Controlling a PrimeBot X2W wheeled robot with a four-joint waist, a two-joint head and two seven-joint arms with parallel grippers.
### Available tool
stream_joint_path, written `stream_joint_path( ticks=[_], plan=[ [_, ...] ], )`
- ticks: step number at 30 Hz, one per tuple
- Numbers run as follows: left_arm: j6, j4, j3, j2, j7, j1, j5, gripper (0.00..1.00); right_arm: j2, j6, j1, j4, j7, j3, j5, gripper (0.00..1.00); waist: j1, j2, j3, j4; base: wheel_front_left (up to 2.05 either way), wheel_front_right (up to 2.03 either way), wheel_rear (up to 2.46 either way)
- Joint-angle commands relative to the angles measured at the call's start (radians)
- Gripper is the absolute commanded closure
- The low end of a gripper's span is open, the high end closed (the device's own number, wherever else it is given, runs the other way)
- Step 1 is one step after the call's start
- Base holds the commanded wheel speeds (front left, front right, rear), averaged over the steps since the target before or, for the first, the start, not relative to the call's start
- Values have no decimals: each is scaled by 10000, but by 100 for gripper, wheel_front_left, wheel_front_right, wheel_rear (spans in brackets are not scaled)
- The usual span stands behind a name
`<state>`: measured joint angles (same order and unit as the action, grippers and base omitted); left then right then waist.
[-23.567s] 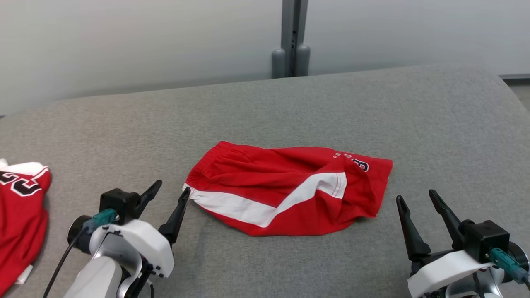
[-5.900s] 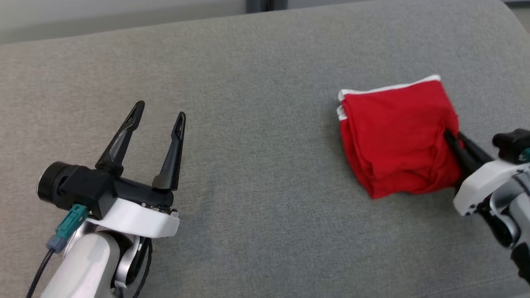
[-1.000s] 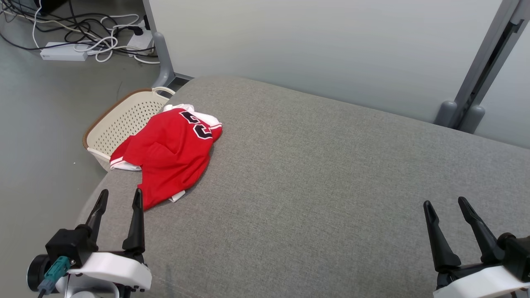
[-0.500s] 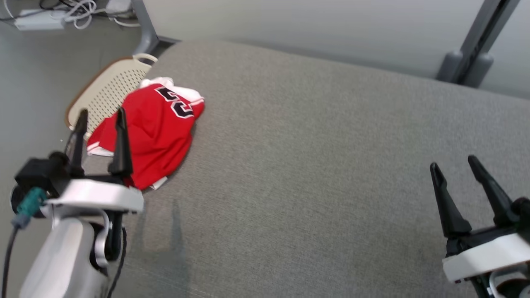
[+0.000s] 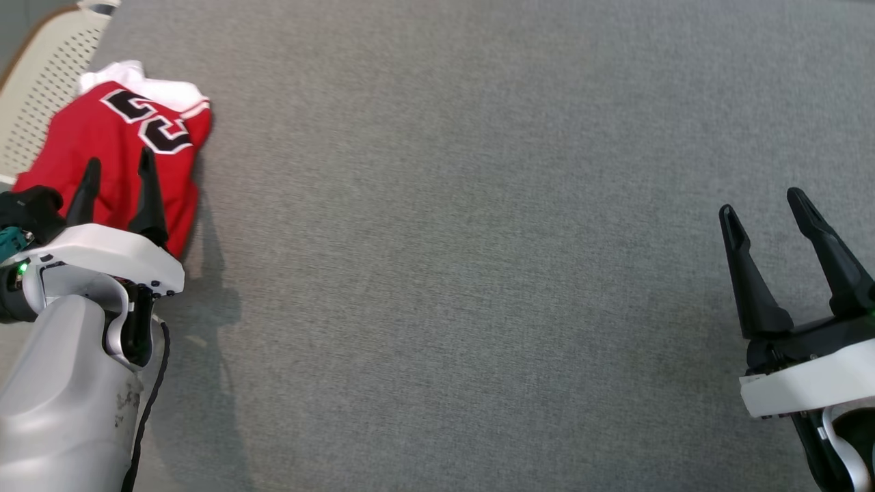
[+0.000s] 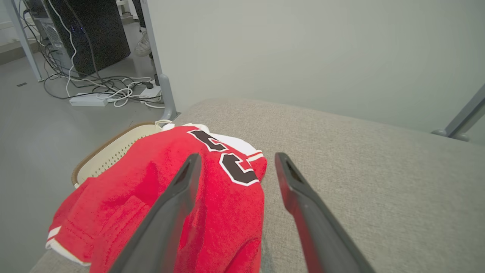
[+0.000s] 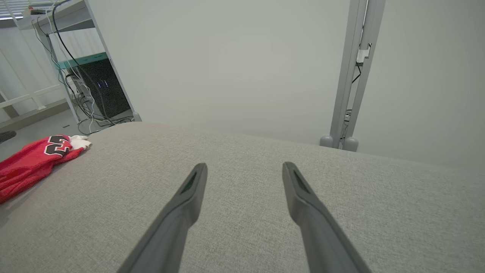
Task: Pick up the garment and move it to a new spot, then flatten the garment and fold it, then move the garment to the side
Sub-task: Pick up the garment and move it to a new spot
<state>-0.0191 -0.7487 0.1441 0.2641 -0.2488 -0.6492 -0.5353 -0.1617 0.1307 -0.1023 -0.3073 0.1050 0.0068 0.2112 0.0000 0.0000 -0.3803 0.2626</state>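
Head view: red garment (image 5: 109, 147) drapes over basket (image 5: 34, 82) rim; left fingers (image 5: 149, 198), right fingers (image 5: 748, 287) spread, empty.

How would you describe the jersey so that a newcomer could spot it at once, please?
Find the wide grey table top, then its left end beside the cream perforated basket. The jersey lies crumpled there, bright red with white trim and black numerals against grey and cream.

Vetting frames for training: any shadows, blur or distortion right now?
Head view: sharp; left end effector shadows the grey fabric surface. Left wrist view: near fingers blurred, crumpled red jersey crisp. Right wrist view: grey metal post leans, likely lens distortion.
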Motion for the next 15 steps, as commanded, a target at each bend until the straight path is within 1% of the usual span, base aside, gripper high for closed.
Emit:
stream_joint_path(
  ticks=[1,6,9,11,12,13,14,15],
  plan=[
    [-133,-456,-30,-14,74,-340,-101,0,-68,3,-185,-9,-85,-8,69,0,0,0,-515,-403,0,0,0],
    [-329,-2277,-59,-53,671,-1063,-397,0,-162,3,-415,32,-147,47,104,0,0,0,-903,-526,0,0,0],
    [-334,-3088,-28,-76,1086,-1398,-502,0,-181,3,-532,81,-179,82,97,0,0,0,-1032,-560,0,0,0],
    [-435,-3419,31,-85,1176,-1589,-490,0,-196,3,-594,126,-200,120,125,0,0,0,-1085,-589,0,0,0],
    [-462,-3560,72,-83,1176,-1644,-468,5,-200,3,-621,151,-210,136,134,0,0,0,-1097,-607,0,0,0],
    [-514,-3672,104,-87,1123,-1689,-449,56,-198,3,-656,181,-223,113,128,0,0,0,-1099,-626,0,0,0],
    [-526,-3715,112,-91,978,-1748,-445,100,-195,3,-695,205,-247,102,111,0,0,0,-1092,-647,0,0,0],
    [-522,-3780,148,-50,818,-1784,-370,100,-180,3,-729,232,-303,114,106,0,0,0,-1065,-675,0,0,0]
  ],
)
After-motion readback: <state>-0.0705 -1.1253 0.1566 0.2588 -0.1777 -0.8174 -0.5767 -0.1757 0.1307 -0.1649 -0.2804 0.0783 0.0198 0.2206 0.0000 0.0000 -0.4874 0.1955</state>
